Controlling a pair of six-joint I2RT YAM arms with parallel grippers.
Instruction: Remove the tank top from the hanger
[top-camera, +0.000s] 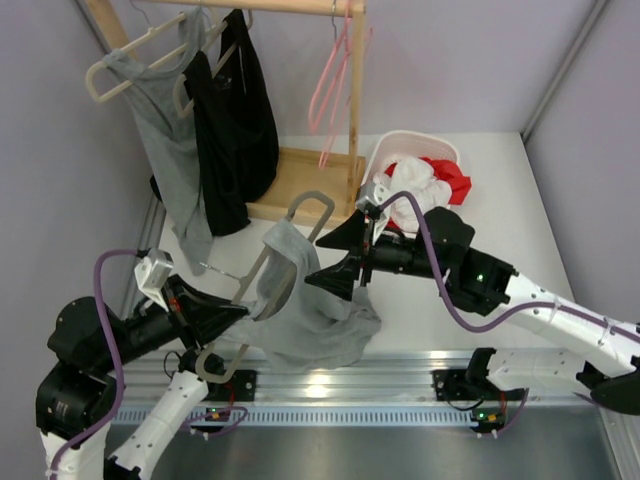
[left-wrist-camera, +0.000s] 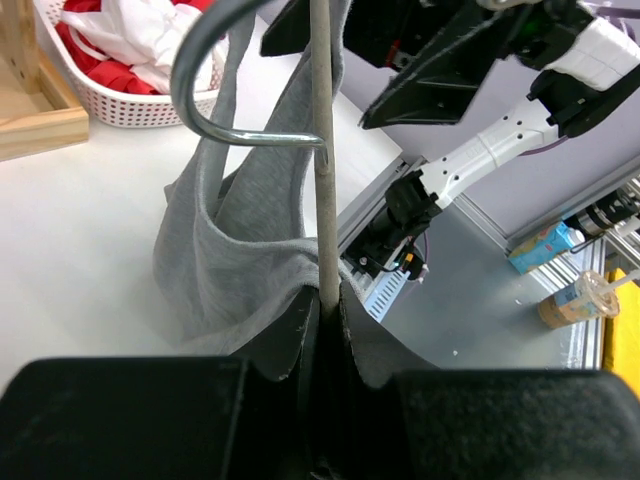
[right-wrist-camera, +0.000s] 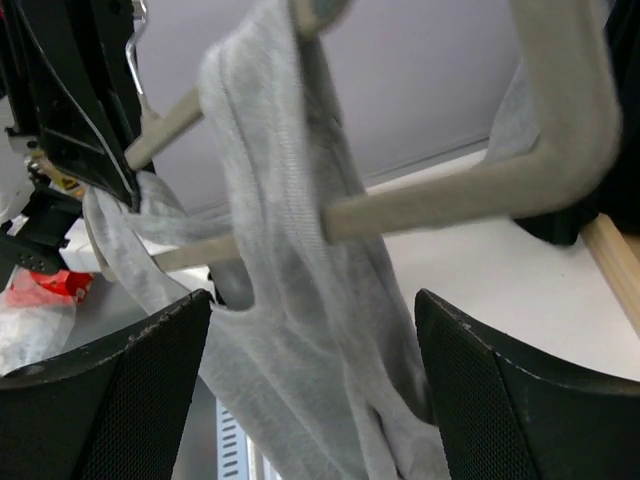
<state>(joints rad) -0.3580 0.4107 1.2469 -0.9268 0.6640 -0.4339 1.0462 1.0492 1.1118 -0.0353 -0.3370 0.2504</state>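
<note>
A beige hanger (top-camera: 305, 208) is held tilted above the table, its bar (left-wrist-camera: 325, 150) pinched in my left gripper (left-wrist-camera: 328, 300), which is shut on it near the metal hook (left-wrist-camera: 215, 100). The grey tank top (top-camera: 300, 315) is still draped over the hanger's upper end, and its body pools on the table. My right gripper (top-camera: 313, 262) stands open beside the cloth. In the right wrist view the tank top (right-wrist-camera: 300, 330) hangs between the spread fingers (right-wrist-camera: 130, 400), and the hanger's bend (right-wrist-camera: 560, 150) is above them. The right gripper (right-wrist-camera: 315, 390) holds nothing.
A wooden rack (top-camera: 300, 180) at the back left carries another grey top (top-camera: 170, 150), a black garment (top-camera: 235, 120) and pink hangers (top-camera: 330, 80). A white basket (top-camera: 415, 145) of red and white clothes stands behind the right arm. A metal rail (top-camera: 320, 385) runs along the near edge.
</note>
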